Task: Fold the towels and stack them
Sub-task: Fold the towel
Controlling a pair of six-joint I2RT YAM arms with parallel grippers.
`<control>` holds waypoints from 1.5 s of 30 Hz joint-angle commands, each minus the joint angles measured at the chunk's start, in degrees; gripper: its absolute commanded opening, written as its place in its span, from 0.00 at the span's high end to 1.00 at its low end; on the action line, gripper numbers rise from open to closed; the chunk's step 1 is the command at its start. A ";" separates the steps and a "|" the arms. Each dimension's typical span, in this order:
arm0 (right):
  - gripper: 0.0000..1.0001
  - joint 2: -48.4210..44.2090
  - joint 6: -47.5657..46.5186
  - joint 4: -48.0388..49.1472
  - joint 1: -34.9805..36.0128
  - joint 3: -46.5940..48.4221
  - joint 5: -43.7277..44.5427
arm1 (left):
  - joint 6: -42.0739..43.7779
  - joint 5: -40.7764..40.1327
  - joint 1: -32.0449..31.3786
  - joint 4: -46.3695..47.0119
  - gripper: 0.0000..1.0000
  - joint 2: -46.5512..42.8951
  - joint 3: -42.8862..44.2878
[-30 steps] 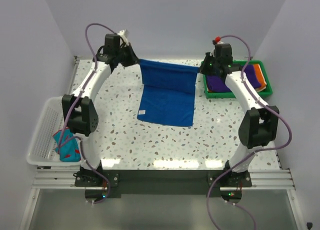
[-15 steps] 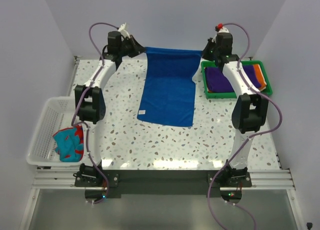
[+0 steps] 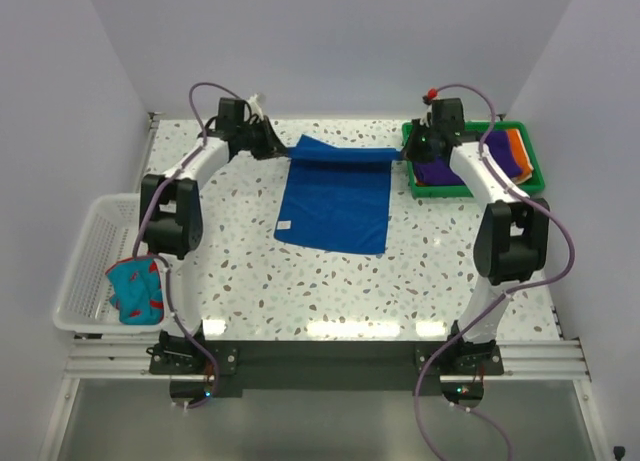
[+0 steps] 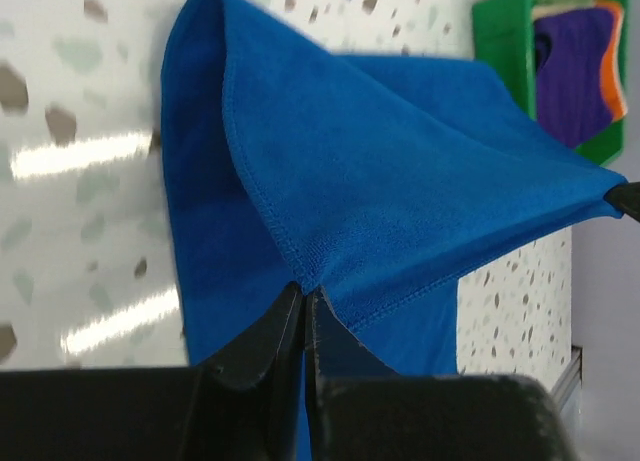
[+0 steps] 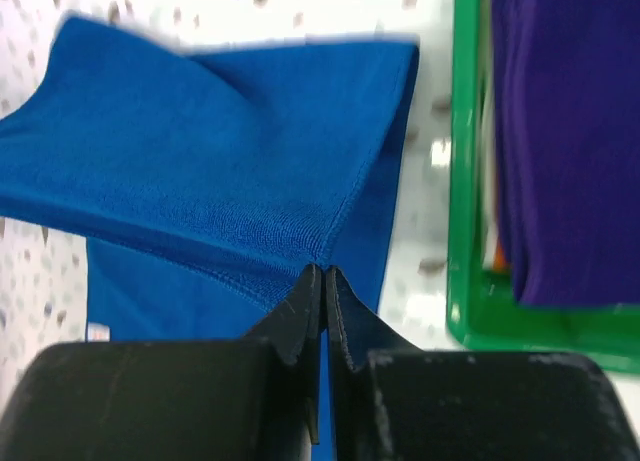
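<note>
A bright blue towel [image 3: 335, 196] lies on the speckled table, its far edge lifted and folded toward me. My left gripper [image 3: 290, 153] is shut on its far left corner [image 4: 303, 276]. My right gripper [image 3: 402, 154] is shut on its far right corner [image 5: 322, 259]. The edge hangs taut between them, low above the rest of the towel. A dark purple towel [image 3: 440, 169] and an orange towel [image 3: 517, 149] lie folded in the green tray [image 3: 478, 191]. A teal and red patterned towel [image 3: 137, 289] lies in the white mesh basket [image 3: 85, 271].
The green tray stands at the back right, close to my right gripper; its rim shows in the right wrist view [image 5: 466, 171]. The basket hangs at the table's left edge. Walls close in the back and both sides.
Both grippers have come down and toward me with the towel's far edge, from high at the back wall to low over the towel. The raised part now folds over the lying part.
</note>
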 commanded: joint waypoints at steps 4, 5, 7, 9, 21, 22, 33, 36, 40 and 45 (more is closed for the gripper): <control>1.00 -10.04 2.88 -4.91 -0.46 -12.22 -5.44 | 8.23 -4.85 0.91 -8.89 0.92 -10.45 -10.93; 1.00 -10.31 3.06 -5.09 -0.46 -13.20 -5.70 | 8.50 -5.11 0.91 -9.42 0.92 -10.54 -11.46; 1.00 -10.93 3.84 -5.70 -0.37 -15.74 -6.58 | 8.94 -5.47 0.91 -10.57 0.92 -11.06 -12.87; 1.00 -11.72 4.20 -5.35 0.15 -17.51 -7.37 | 9.03 -5.38 0.82 -10.92 0.92 -11.68 -14.45; 1.00 -10.14 5.34 -0.61 3.05 -29.82 -7.99 | 11.75 -12.23 -1.02 -12.33 0.91 -13.71 -23.42; 1.00 -10.05 5.34 -0.52 3.05 -29.99 -7.82 | 11.75 -12.24 -1.29 -12.50 0.91 -13.70 -23.34; 1.00 -16.46 3.67 -8.25 3.05 -24.28 -4.91 | 10.96 -16.88 -1.73 -19.79 0.91 -18.26 -16.57; 1.00 -19.27 3.41 -8.69 3.41 -26.82 -5.62 | 11.05 -16.63 -1.73 -19.28 0.91 -21.08 -19.97; 1.00 -20.51 2.88 -7.03 3.76 -32.44 -5.71 | 10.96 -16.02 -2.25 -15.50 0.91 -23.54 -28.59; 1.00 -20.43 3.85 0.35 4.02 -42.02 -4.48 | 9.82 -16.18 -5.32 -9.00 0.91 -22.41 -37.73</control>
